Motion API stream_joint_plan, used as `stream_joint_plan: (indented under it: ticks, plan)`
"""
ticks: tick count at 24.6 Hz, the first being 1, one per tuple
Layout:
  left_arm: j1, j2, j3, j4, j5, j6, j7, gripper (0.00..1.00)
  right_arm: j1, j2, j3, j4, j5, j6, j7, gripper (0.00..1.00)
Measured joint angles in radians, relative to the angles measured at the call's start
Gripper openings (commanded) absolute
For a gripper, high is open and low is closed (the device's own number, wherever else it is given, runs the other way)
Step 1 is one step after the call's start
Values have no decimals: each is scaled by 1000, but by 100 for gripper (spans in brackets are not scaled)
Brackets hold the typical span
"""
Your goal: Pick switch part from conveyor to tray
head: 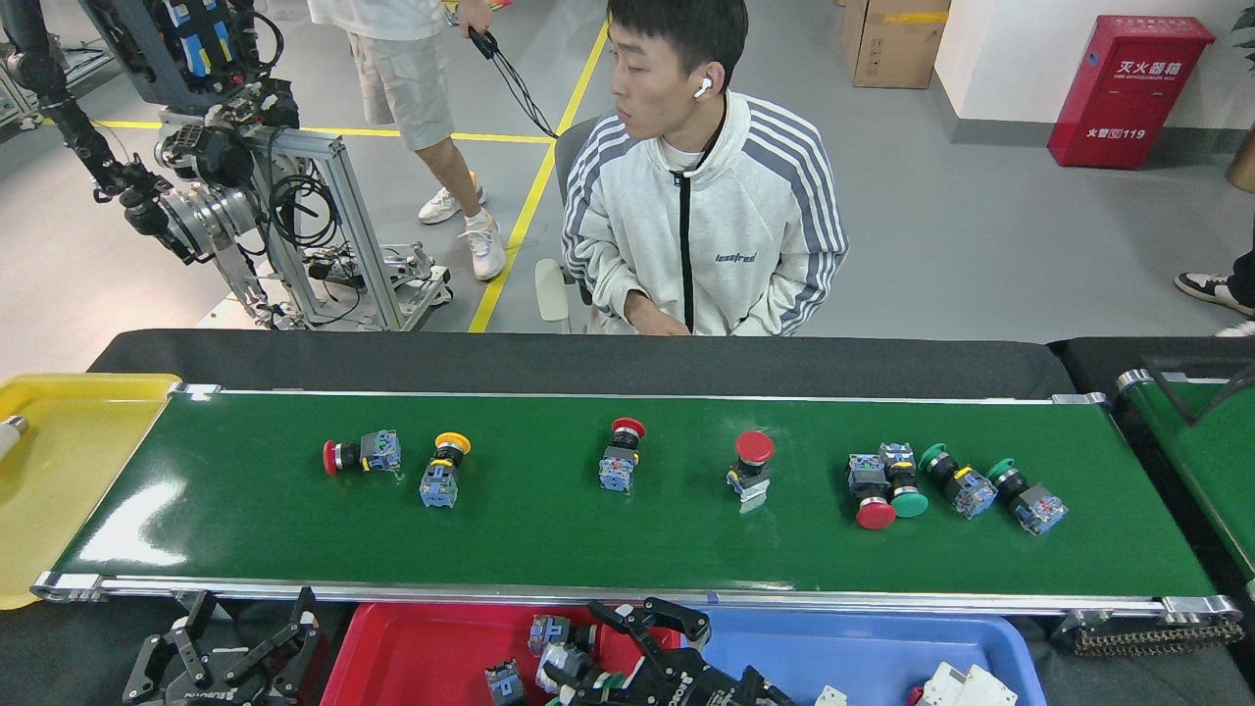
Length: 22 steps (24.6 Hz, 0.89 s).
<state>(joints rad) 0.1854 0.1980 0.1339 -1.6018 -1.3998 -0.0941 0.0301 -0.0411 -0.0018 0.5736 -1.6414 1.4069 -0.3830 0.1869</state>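
My right jaws point(627, 652) hover over the red plastic tray point(412, 652), having just released a green-capped switch part point(574, 672), I think. Left jaws point(230, 652) splayed wide, empty. Light, rigid, slippery; grab the blocky body.

R hand point(588, 672) open over red tray point(412, 657).
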Motion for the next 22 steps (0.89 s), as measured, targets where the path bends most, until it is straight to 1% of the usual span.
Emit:
stream_joint_plan:
  ticks: [1,3,5,7,8,9,11,13,14,18,19,21,22]
  plan:
    - [-14,-2,-6,0,-1,-13,-6,100,0,2,-3,-1,0,1,0,99]
    - [-55,-8,-32,0,-3,-44,-35,100,10,3,-34,-17,0,59,-4,98]
    - [-110,-14,-63,12,-5,-63,-69,100,54,3,-98,-43,-1,193,-30,98]
    - [-171,-25,-87,54,-8,-67,-91,100,104,0,-146,-56,-1,353,-93,98]
    - [-196,-32,-97,82,-9,-69,-97,100,122,-8,-170,-62,-3,421,-135,98]
    - [-222,-37,-103,113,-10,-71,-102,100,147,-27,-211,-67,-6,480,-173,98]
    - [-264,-38,-104,171,-12,-71,-107,100,226,-51,-297,-69,-11,549,-236,98]
    - [-302,-38,-105,234,-22,-72,-108,100,296,-51,-351,-70,-12,580,-275,98]
    - [-319,-38,-105,264,-27,-72,-110,100,315,-48,-369,-70,-12,591,-288,98]
    - [-377,-37,-105,358,-31,-75,-110,99,325,12,-397,-70,-12,606,-312,98]
    - [-399,-37,-105,392,-31,-75,-110,98,315,16,-397,-69,-12,606,-313,98]
    - [-447,-37,-105,458,-32,-57,-106,92,268,15,-392,-61,-5,609,-309,98]
    - [-475,-37,-107,498,-35,-41,-99,81,232,15,-374,-45,0,609,-297,98]
